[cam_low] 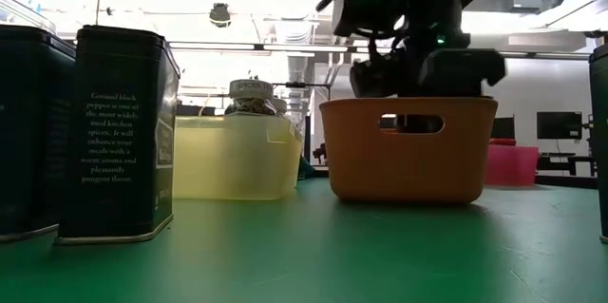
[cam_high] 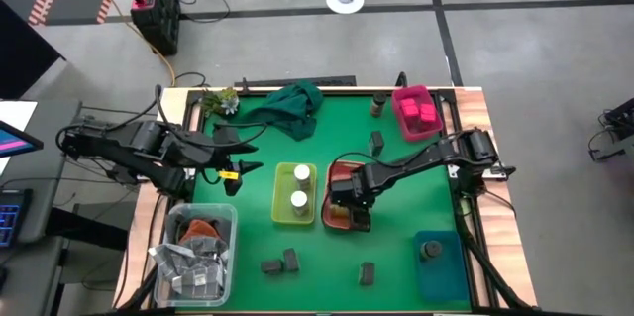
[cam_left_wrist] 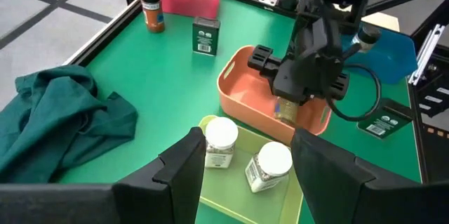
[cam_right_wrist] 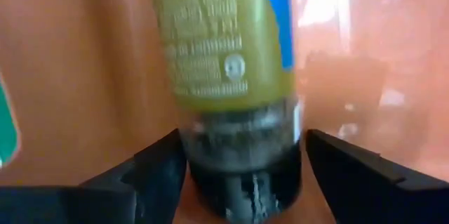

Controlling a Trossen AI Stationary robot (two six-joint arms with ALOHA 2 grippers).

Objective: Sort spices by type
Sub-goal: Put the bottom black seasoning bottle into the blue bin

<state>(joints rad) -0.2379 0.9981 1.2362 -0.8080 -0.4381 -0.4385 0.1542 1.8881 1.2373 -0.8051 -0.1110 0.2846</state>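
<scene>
My right gripper (cam_high: 353,207) points down into the orange bin (cam_left_wrist: 242,101), shut on a round spice jar (cam_right_wrist: 224,41) with a yellow-green label and a dark cap. My left gripper (cam_high: 241,169) hovers open and holds nothing, left of the yellow-green tray (cam_high: 279,207), in which two white-topped jars (cam_left_wrist: 222,140) stand. Pink packs fill the pink bin (cam_high: 399,118). A dark round jar (cam_high: 431,250) stands in the blue bin (cam_high: 446,271). Dark grey packs (cam_high: 281,262) stand loose on the green mat. My right gripper has the jar's dark cap (cam_right_wrist: 245,171) between its two fingers (cam_right_wrist: 158,168), one on each side. The fingers come from above, pointing down. The jar lies on its side below them inside the orange bin (cam_low: 408,165). The bin's wall hides whether it rests on the bin floor.
A dark green cloth (cam_high: 289,108) lies at the far side. A clear bin (cam_high: 223,219) of silvery packets sits near left. A red-labelled jar (cam_left_wrist: 150,10) and a grey pack (cam_high: 376,143) stand by the pink bin. Another grey pack (cam_high: 367,273) stands near front.
</scene>
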